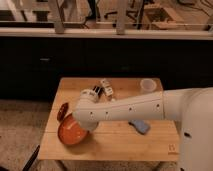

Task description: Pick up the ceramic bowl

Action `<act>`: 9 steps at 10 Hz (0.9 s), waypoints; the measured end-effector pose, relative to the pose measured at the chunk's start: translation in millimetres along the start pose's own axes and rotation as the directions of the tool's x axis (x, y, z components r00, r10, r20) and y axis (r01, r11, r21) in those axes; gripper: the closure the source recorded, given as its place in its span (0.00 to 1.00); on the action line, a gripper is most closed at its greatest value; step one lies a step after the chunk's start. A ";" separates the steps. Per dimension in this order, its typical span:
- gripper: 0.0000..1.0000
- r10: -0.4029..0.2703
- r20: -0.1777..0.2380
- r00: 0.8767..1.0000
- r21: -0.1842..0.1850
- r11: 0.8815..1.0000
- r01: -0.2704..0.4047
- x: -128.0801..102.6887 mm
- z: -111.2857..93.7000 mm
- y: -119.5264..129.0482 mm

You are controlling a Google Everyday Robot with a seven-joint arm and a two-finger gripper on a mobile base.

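The ceramic bowl (pixel 71 133) is wide, shallow and orange-red. It sits near the front left corner of the wooden table (pixel 120 145) and looks slightly tilted. My white arm reaches across the table from the right. Its end, with the gripper (pixel 83 120), is directly over the bowl's right rim and hides that side of the bowl. The arm's rounded wrist covers the gripper from this view.
A small dark red object (pixel 62 110) lies just left of the bowl at the table's left edge. Two black-and-white packets (pixel 105 89) lie at the back middle. A translucent white cup (pixel 147 86) stands at the back right. A blue object (pixel 140 126) lies under the arm.
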 end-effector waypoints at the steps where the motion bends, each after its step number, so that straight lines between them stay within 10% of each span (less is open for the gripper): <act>1: 1.00 -0.001 -0.001 1.000 0.000 1.000 0.001 -0.3 -1.4 0.6; 9: 1.00 -0.018 -0.008 1.000 -0.015 1.000 0.018 -1.3 -8.3 7.0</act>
